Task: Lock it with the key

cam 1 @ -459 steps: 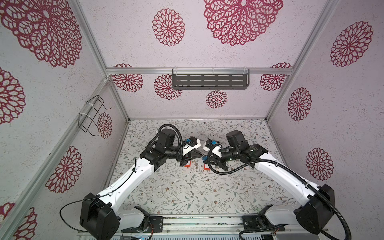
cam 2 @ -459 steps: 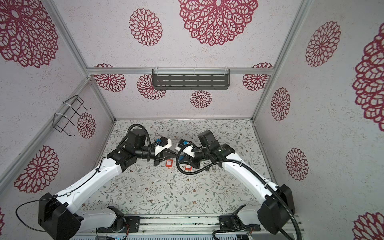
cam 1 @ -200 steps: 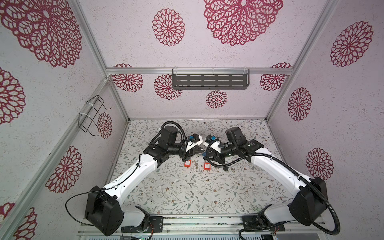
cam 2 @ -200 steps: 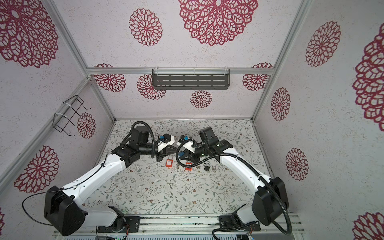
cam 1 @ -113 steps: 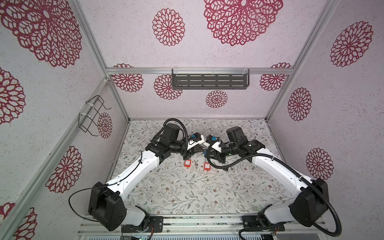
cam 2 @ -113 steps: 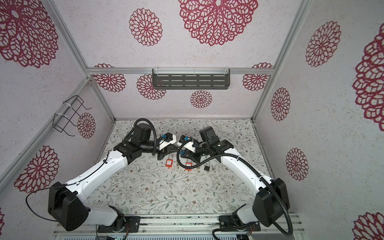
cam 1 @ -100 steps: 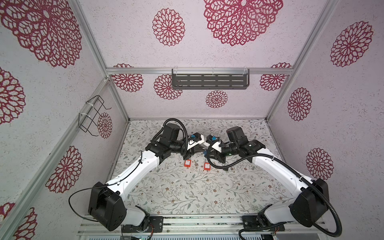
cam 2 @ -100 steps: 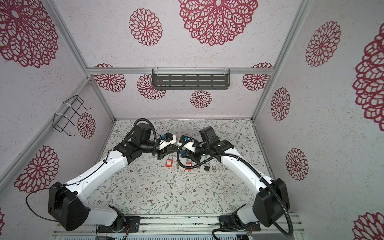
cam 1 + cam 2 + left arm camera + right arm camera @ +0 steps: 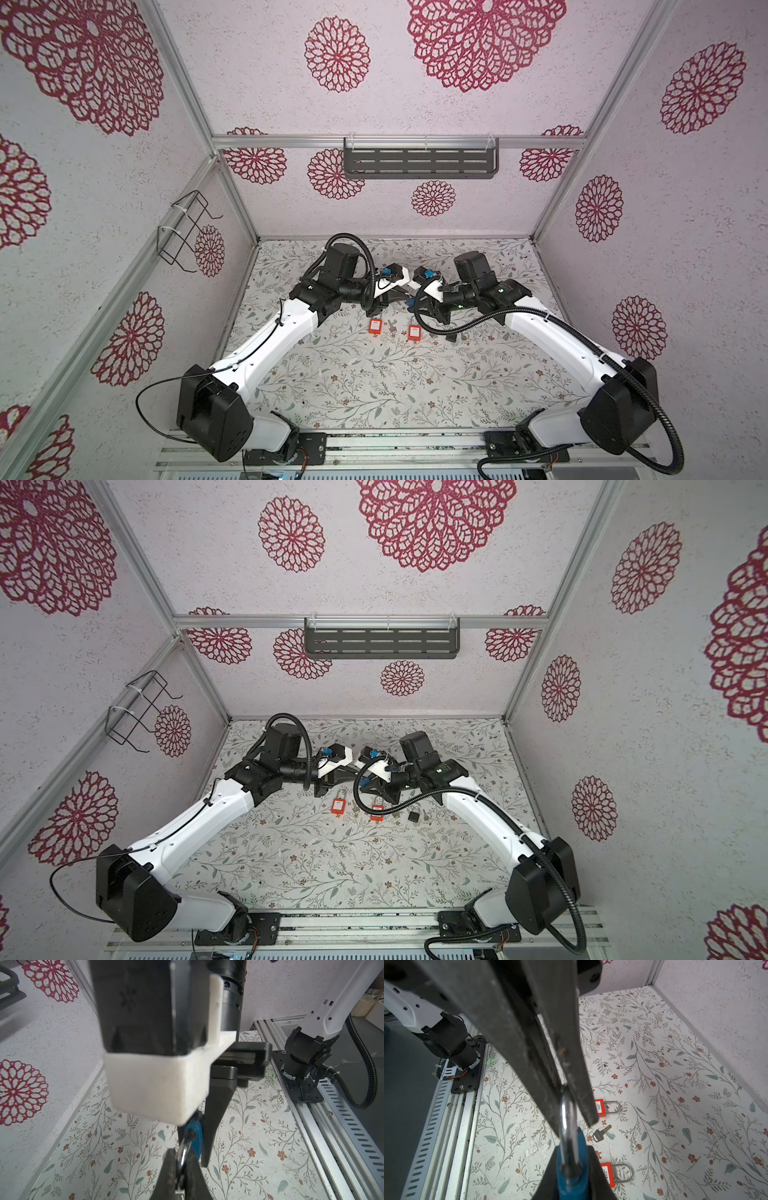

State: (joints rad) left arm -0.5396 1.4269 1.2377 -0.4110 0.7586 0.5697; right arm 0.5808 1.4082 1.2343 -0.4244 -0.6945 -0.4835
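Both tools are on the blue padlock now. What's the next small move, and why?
Probably open the right tool off the body, leaving the blue padlock in the left tool. Both tools are shut on that one lock and neither holds a key; the key lies on the table between the two red padlocks. One tool must be free to fetch it.
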